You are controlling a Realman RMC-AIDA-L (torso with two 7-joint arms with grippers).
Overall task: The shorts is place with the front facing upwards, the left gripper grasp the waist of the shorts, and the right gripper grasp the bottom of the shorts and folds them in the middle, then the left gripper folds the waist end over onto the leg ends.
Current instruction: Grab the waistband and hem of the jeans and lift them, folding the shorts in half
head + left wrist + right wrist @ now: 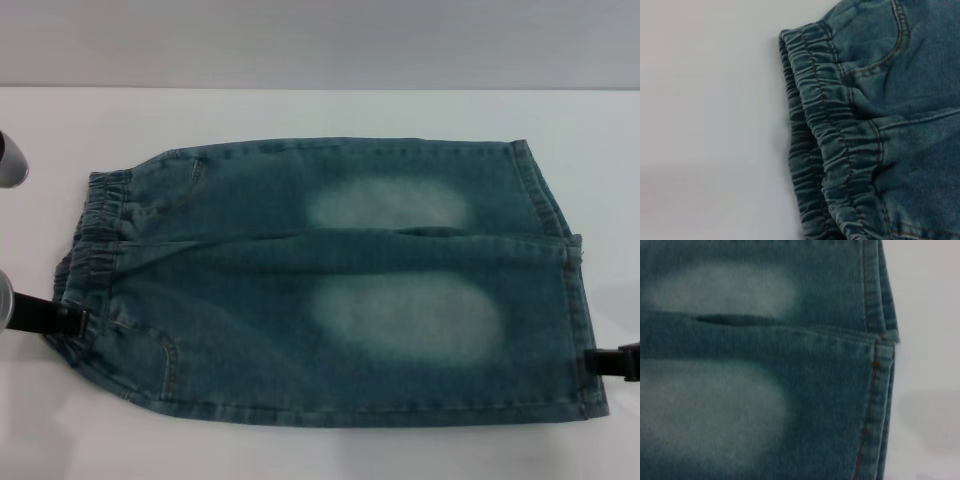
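White table (300, 110) holds shorts (330, 290); left gripper (70, 322) clamps waist (95, 240), right gripper (600, 362) is part open at hem (578, 330).

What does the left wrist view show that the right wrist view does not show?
Only the left wrist view shows the waist, its gathered elastic band, with a curved pocket seam beside it. Only the right wrist view shows the leg ends, flat and stitched, and the pale faded patches on the thighs. Both show the shorts lying on the white table; neither shows a gripper.
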